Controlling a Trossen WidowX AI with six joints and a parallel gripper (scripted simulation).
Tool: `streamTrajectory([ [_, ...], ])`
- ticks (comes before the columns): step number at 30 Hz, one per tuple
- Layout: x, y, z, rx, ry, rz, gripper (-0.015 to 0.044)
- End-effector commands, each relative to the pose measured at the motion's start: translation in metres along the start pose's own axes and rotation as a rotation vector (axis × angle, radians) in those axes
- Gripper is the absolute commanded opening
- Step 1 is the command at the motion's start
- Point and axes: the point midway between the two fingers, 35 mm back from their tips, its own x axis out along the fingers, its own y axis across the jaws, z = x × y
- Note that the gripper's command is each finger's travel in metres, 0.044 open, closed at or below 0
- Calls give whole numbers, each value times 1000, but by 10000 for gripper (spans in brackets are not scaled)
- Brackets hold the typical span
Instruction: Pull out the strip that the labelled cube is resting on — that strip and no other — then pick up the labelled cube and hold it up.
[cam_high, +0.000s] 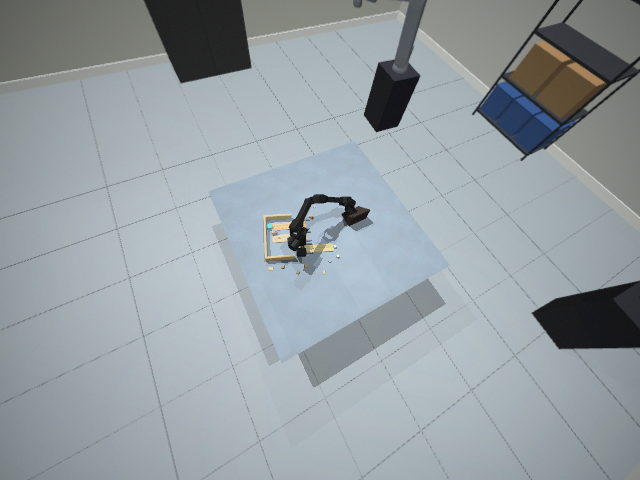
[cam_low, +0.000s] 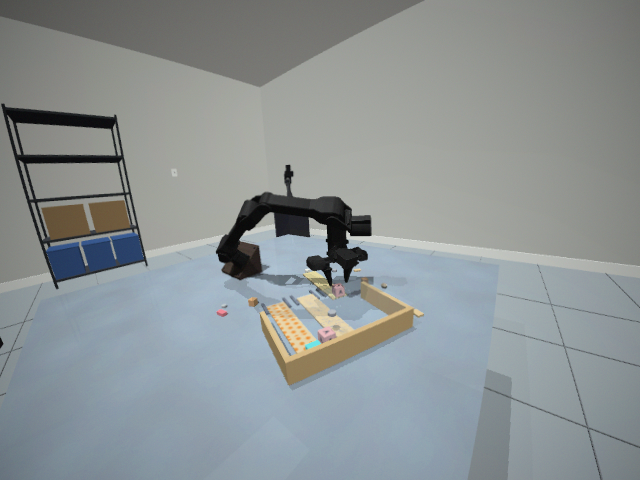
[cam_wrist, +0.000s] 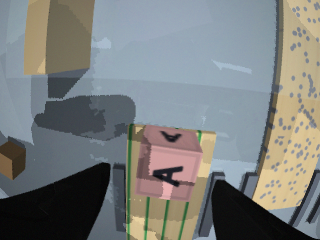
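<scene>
The gripper (cam_high: 301, 253) (cam_low: 338, 283) (cam_wrist: 163, 180), fingers spread and holding nothing, should centre over the labelled cube (cam_low: 338, 290) (cam_wrist: 169, 170), which rests between and ahead of its fingertips, then descend squarely before closing.

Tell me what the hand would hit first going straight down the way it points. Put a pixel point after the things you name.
Probably the pink cube marked A (cam_low: 338, 290) (cam_wrist: 170, 172) or the green-striped strip (cam_wrist: 167, 215) under it. The open hand (cam_high: 301, 253) (cam_low: 338, 283) (cam_wrist: 163, 180) may straddle the cube; its depth is unclear.

The three-sided frame (cam_high: 266, 242) (cam_low: 351, 345) (cam_wrist: 60, 37) looks like smooth, matt, pale wood
</scene>
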Motion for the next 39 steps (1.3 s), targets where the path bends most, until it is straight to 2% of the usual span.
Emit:
streamTrajectory([
  [1, 7, 0, 1, -5, -4, -2, 250],
  [17, 30, -2, 0, -5, -5, -4, 250],
  [21, 29, -1, -1, -3, 2, -4, 145],
  [28, 29, -1, -1, -3, 2, -4, 98],
  [32, 27, -2, -3, -3, 2, -4, 0],
  [39, 10, -13, -19, -5, 1, -3, 0],
])
